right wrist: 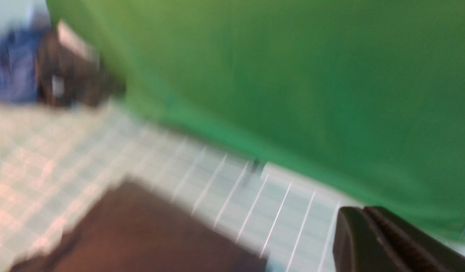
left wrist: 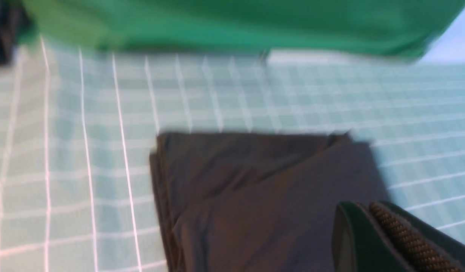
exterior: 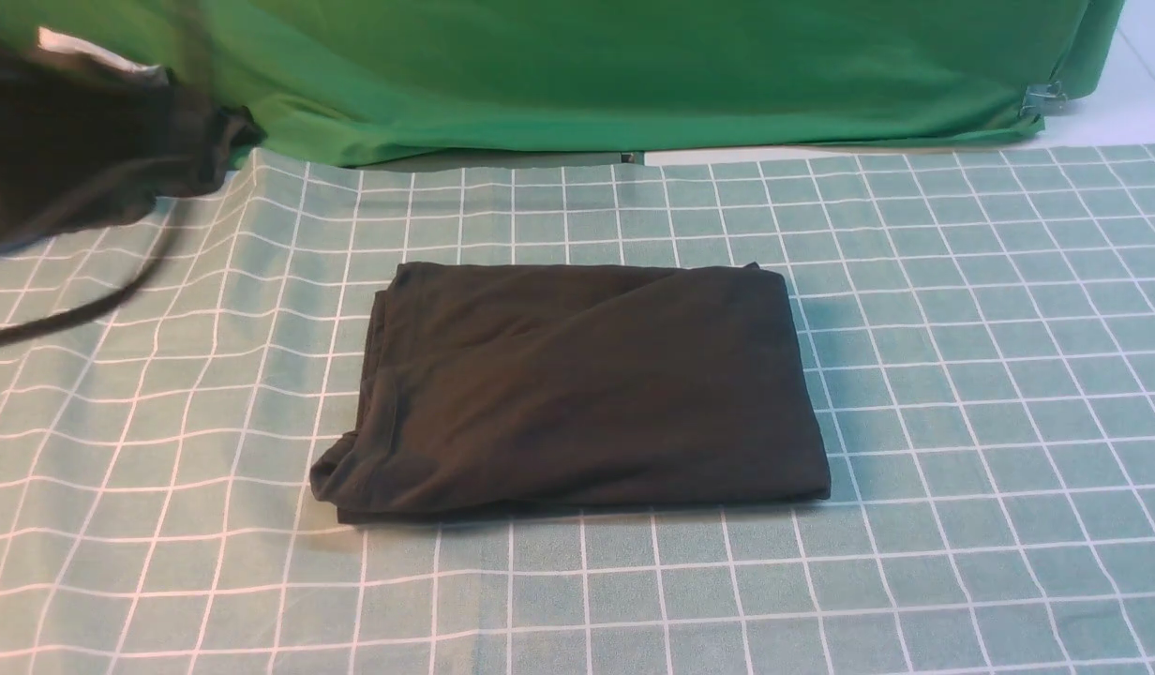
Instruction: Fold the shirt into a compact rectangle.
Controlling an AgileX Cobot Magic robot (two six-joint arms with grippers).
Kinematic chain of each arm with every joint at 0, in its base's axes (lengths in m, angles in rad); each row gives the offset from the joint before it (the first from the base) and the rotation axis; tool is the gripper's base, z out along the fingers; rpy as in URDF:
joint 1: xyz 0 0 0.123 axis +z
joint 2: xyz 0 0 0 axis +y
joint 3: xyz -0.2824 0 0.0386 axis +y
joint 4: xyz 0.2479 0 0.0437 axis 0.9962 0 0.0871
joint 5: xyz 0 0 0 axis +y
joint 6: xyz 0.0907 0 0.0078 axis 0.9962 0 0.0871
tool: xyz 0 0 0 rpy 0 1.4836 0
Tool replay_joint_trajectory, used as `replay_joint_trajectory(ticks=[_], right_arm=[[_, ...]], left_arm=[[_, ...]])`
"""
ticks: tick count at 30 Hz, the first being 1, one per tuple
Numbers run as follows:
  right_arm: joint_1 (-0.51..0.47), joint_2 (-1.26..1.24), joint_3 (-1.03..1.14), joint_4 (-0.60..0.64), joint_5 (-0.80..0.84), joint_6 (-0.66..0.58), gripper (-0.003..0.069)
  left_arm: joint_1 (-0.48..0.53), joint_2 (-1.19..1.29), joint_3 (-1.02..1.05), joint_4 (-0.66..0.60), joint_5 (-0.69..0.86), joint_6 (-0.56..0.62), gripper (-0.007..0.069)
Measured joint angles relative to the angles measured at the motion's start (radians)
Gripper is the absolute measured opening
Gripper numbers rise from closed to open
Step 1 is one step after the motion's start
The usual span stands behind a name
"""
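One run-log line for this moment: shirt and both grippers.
shirt: folded rectangle on checked tablecloth | left gripper: shut, empty, left of shirt | right gripper: shut, empty | dark garment: far left

- No readable text, label, brand, number or sign anywhere.
- Shirt [exterior: 577, 389], centre of front view: plain dark folded face, no lettering showing.
- Dark garment [exterior: 81, 159], upper left of front view: pale patch at its top edge, blurred, no characters legible.
- Both wrist views too blurred for reading.
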Motion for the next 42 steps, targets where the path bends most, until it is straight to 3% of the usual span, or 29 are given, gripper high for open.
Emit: replay_joint_trajectory(ticks=[7, 13, 19, 26, 42], right_arm=[[0.000, -0.344, 0.248, -0.045, -0.282, 0.000, 0.0019], [0.000, -0.723, 0.647, -0.066, -0.629, -0.001, 0.0019], [0.000, -0.928, 0.881, -0.068, -0.896, 0.001, 0.0026], [0.000, -0.974, 0.898, -0.068, -0.958, 0.002, 0.0109], [0.000, -0.974, 0.898, -0.068, -0.942, 0.003, 0.0176]], left_arm=[[0.000, -0.330, 0.052, 0.012, 0.024, 0.006, 0.0007], [0.000, -0.595, 0.226, 0.072, 0.021, 0.015, 0.0007], [0.000, -0.686, 0.398, 0.066, -0.145, 0.015, 0.0007], [0.000, -0.671, 0.450, -0.032, -0.353, 0.015, 0.0011], [0.000, -0.671, 0.450, -0.035, -0.367, 0.015, 0.0011]])
